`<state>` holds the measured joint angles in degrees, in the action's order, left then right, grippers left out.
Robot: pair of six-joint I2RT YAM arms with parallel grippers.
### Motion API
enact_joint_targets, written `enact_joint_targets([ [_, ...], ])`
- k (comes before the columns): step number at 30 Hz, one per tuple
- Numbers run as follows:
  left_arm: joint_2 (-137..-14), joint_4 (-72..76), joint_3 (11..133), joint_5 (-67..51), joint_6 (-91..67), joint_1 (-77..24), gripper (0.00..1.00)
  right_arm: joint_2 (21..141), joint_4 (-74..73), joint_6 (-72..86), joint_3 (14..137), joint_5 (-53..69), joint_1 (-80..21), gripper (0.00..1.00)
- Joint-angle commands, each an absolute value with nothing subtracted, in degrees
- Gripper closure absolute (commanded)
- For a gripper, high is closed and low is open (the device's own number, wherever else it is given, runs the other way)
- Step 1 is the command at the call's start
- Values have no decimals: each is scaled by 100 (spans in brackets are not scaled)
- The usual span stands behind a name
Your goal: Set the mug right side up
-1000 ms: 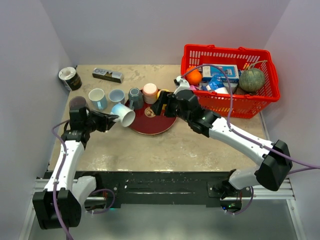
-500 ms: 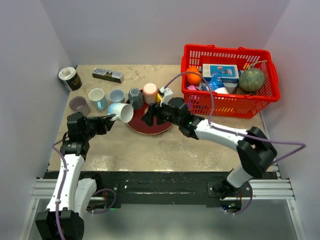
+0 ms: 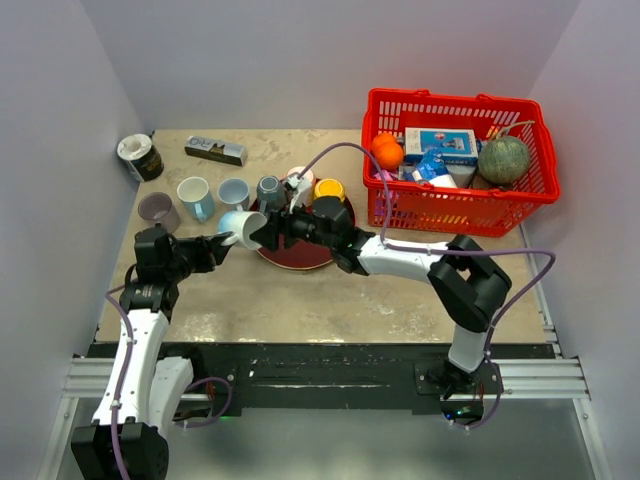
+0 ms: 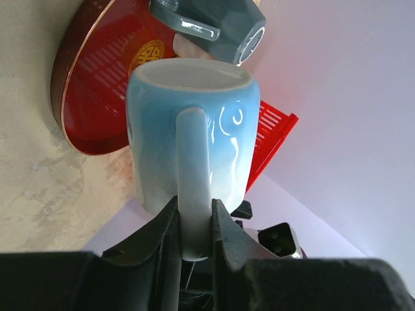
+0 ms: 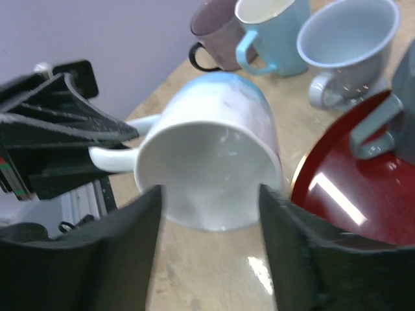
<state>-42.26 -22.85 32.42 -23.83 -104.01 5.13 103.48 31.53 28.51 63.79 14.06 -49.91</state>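
Nearest, the left tool [image 4: 194,223] is clenched on the handle of the pale blue mug [image 4: 191,129]. The mug hangs clear of the surface [image 3: 330,290] on its side, mouth turned toward the right arm, just short of the red plate [image 3: 305,258]. Meeting it from the other side, the right tool [image 5: 209,204] has its fingers spread, one on each side of the mug's mouth; I cannot tell whether the pads touch the wall yet. The step in hand reads as a handover or a two-armed turn. The sound way is to seat the right fingers squarely on the body just behind the rim, not on the lip, where glazed ware would likely slip. The left grip ought not to loosen before the right one is plainly loaded, and should then come off the handle without dragging it. The turn should bring the mouth upward with the handle swinging away from the plate. Beyond, a grey mug [image 3: 270,190] sits at the plate's far edge and other mugs [image 5: 269,32] stand further back on the left. So the base wants to come down level on bare surface, not on the plate's raised rim. Farthest, the red basket [image 3: 455,215] is well apart and no concern
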Motion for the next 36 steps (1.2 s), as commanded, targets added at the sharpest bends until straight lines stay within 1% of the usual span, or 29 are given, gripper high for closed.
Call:
enact_joint_targets([
  [1, -3999, -1723, 3507, -2795, -10652, 554, 100, 10722, 3604, 2909, 6820, 1292, -5027, 44],
  [2, -3999, -1731, 3507, -2812, -10652, 545, 100, 10766, 3604, 2909, 6846, 1283, -5027, 47],
  [3, -3999, -1723, 3516, -2839, -10652, 545, 100, 10862, 3560, 2909, 6934, 1266, -5027, 53],
  [6, -4017, -1688, 3507, -2856, -10644, 545, 100, 10951, 3428, 2909, 7031, 1169, -5027, 57],
  [8, -4025, -1688, 3516, -2848, -10617, 545, 100, 10899, 3384, 2874, 7005, 1029, -5027, 58],
  [9, -4034, -1748, 3533, -2804, -10582, 545, 100, 10777, 3279, 2822, 6961, 976, -5027, 56],
  [10, -4034, -1758, 3542, -2778, -10565, 545, 100, 10697, 3244, 2752, 6917, 871, -5027, 50],
  [13, -4104, -1767, 3533, -2716, -10486, 545, 100, 10294, 3147, 2637, 6663, 642, -5027, 40],
  [14, -4113, -1758, 3533, -2707, -10468, 554, 100, 10170, 3138, 2628, 6575, 459, -5019, 34],
  [16, -4148, -1775, 3559, -2654, -10424, 545, 100, 9872, 3103, 2602, 6312, 317, -5027, 30],
  [17, -4166, -1775, 3586, -2637, -10415, 545, 100, 9801, 3103, 2602, 6241, 168, -5027, 26],
  [21, -4227, -1767, 3638, -2637, -10371, 545, 100, 9843, 2909, 2619, 6152, 114, -5027, 25],
  [23, -4210, -1767, 3647, -2645, -10397, 545, 100, 10097, 2892, 2584, 6266, 254, -5027, 26],
  [24, -4201, -1758, 3647, -2663, -10406, 554, 100, 10186, 2874, 2549, 6432, 394, -5027, 28],
  [30, -4131, -1775, 3665, -2689, -10424, 545, 100, 10757, 2733, 2364, 6995, 580, -5019, 35],
  [34, -4105, -1767, 3612, -2760, -10433, 545, 100, 10950, 2751, 2390, 7224, 782, -5027, 45],
  [35, -4096, -1740, 3560, -2786, -10441, 545, 100, 10995, 2760, 2425, 7268, 948, -5019, 51],
  [36, -4087, -1705, 3516, -2873, -10468, 545, 100, 11021, 2777, 2469, 7338, 1001, -5019, 55],
])
